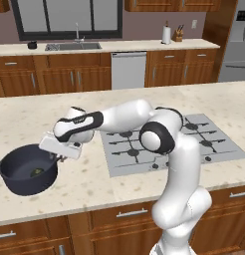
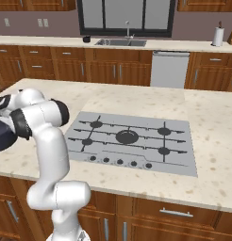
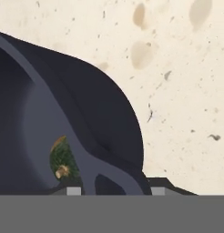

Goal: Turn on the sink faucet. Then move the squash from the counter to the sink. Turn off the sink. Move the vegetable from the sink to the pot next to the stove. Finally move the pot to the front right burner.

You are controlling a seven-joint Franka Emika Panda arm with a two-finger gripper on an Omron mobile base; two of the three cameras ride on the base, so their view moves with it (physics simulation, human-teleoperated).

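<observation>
My claw (image 1: 59,157) sits at the pot (image 1: 25,172) rim; I cannot tell its grip. The squash (image 3: 63,159) lies inside.

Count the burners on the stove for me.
5 on the stove: center, back left, back right, front left, front right. None appears hidden in the right base view.
</observation>
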